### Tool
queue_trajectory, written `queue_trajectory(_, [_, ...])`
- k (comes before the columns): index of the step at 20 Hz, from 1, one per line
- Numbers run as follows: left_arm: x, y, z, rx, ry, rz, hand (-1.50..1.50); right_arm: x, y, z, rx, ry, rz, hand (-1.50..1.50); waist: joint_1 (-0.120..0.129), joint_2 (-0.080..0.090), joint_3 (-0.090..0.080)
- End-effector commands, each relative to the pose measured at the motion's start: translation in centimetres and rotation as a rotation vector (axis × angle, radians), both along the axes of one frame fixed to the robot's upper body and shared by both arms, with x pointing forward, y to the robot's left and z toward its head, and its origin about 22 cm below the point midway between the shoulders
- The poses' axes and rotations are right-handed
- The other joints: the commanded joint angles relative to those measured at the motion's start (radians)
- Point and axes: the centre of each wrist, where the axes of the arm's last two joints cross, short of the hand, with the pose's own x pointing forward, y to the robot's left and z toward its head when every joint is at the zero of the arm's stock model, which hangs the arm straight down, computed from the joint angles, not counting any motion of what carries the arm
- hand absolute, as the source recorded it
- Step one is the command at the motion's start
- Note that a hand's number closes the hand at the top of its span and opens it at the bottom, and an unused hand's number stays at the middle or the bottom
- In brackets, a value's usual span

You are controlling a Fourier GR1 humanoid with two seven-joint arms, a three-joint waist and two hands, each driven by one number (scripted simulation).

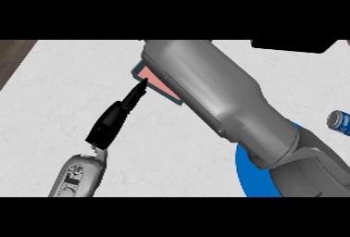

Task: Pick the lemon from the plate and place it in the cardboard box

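My right forearm (226, 102) runs from the lower right up to the middle of the counter and hides its own hand. Under its far end shows part of a box (152, 78) with a pinkish inside and a dark rim. A blue plate (240, 173) lies at the lower right, mostly covered by the forearm. No lemon shows anywhere. My left hand (117, 115) reaches up from the lower left with its fingers straight, and the fingertips (142, 85) touch or nearly touch the box's left rim.
A blue can (340, 123) lies at the right edge. A black object (294, 45) sits at the top right. A wooden strip (12, 55) borders the white counter (61, 92) at the upper left.
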Motion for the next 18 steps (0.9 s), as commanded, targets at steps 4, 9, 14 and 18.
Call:
queue_trajectory(4, [0.1,-0.9,0.1,-0.005,0.007,-0.015,0.0,2.6,-2.3,-5.0,0.106,0.07,-0.181,1.5,0.008,0.008,0.001])
queue_trajectory(9, [0.4,0.1,0.3,-0.002,-0.003,0.008,0.0,3.3,-4.3,-7.0,0.367,0.132,-0.219,-1.5,-0.004,0.006,0.003])
queue_trajectory(14, [0.8,-1.2,0.6,-0.008,-0.005,-0.008,0.0,3.7,-5.0,-7.7,0.443,0.09,-0.155,-1.5,-0.004,0.008,0.003])
queue_trajectory(18, [0.0,-0.5,0.7,-0.01,-0.012,0.002,0.0,3.7,-5.7,-8.9,0.558,-0.059,-0.116,-1.5,0.0,0.003,0.004])
